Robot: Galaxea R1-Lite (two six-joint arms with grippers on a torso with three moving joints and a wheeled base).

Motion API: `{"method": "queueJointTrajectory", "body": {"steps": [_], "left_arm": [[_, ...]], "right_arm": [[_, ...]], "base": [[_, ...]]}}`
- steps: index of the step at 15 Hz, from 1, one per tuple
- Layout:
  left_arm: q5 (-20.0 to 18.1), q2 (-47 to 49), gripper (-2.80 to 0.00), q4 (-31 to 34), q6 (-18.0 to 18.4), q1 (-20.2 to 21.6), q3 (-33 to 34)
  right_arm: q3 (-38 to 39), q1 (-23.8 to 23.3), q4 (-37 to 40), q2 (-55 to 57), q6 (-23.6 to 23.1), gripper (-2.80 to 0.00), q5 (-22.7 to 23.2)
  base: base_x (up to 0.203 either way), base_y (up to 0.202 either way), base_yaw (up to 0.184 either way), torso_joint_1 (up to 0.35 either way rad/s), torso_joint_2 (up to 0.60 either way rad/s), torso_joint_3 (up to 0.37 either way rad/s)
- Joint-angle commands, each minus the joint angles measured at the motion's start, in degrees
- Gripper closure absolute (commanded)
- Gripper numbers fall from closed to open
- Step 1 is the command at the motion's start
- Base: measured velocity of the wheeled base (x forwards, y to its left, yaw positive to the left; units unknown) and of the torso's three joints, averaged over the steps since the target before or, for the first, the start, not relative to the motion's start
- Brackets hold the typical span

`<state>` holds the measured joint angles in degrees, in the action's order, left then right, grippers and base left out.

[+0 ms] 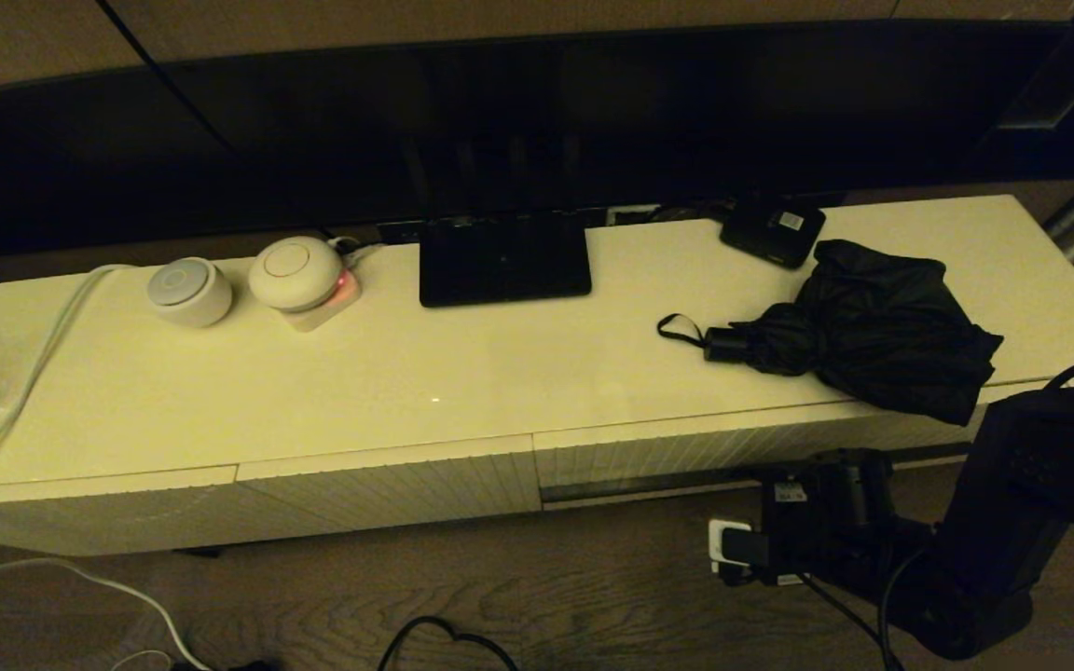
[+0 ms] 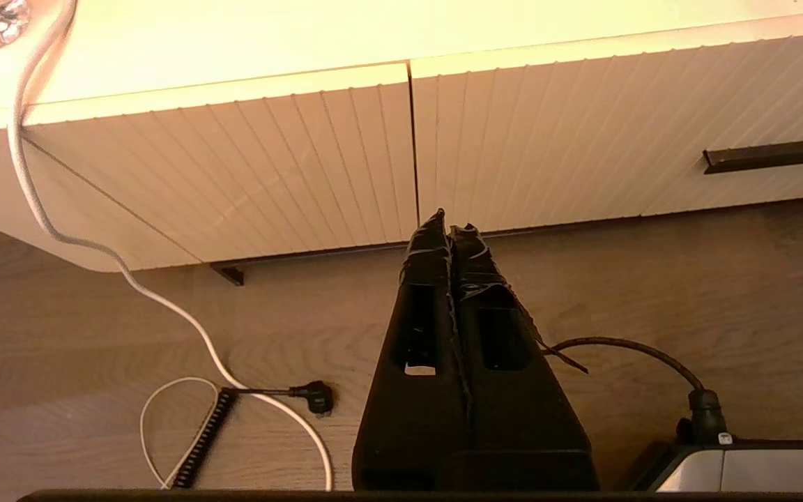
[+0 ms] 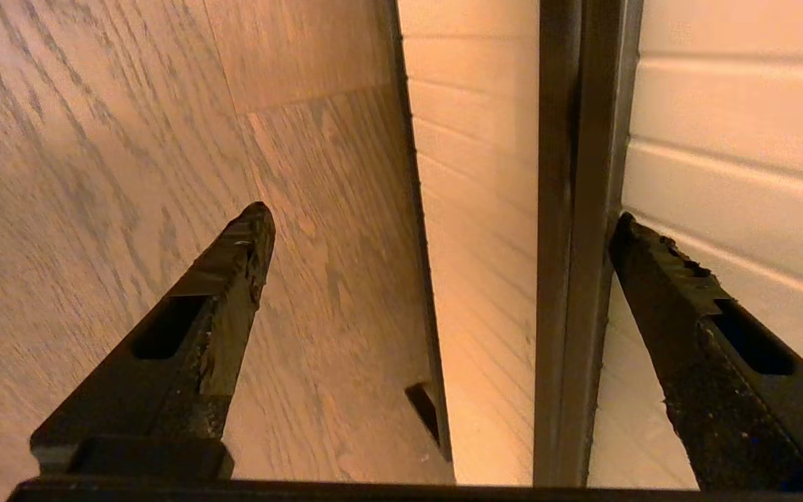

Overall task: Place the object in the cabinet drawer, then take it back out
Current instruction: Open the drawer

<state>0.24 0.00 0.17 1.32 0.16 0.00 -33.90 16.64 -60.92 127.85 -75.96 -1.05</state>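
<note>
The black folding umbrella (image 1: 863,326) lies on the cabinet top at the right, its short handle and strap loop (image 1: 681,328) pointing left. No gripper touches it. Below it is the cabinet drawer (image 1: 677,452), ribbed and cream-white, with its front flush with the cabinet. My right gripper (image 3: 441,215) is low in front of that drawer and open. The long dark handle slot (image 3: 572,244) runs between its fingers; one fingertip (image 3: 635,237) lies against the ribbed front, the other (image 3: 251,230) is over the floor. My left gripper (image 2: 450,222) is shut and empty, near the floor before the shorter front (image 2: 269,174).
On the cabinet top stand a flat black stand (image 1: 504,258), a small black box with a white label (image 1: 773,230) and two round white devices (image 1: 189,291) (image 1: 296,272). A white cable (image 1: 24,391) hangs off the left end to the wooden floor (image 2: 164,335). A dark screen fills the back.
</note>
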Motion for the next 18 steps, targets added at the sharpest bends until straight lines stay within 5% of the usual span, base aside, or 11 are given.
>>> {"method": "queueJointTrajectory", "body": {"steps": [1, 18], "left_arm": [[0.02, 0.0, 0.0, 0.01, 0.0, 0.02, 0.18], [0.02, 0.0, 0.0, 0.01, 0.0, 0.02, 0.18]], "right_arm": [[-0.2, -0.12, -0.26, 0.56, -0.42, -2.8, -0.09], [12.74, 1.11, -0.34, -1.15, -0.33, -2.8, -0.21]], "base": [[0.0, 0.0, 0.0, 0.0, 0.0, 0.0], [0.0, 0.0, 0.0, 0.0, 0.0, 0.0]]}}
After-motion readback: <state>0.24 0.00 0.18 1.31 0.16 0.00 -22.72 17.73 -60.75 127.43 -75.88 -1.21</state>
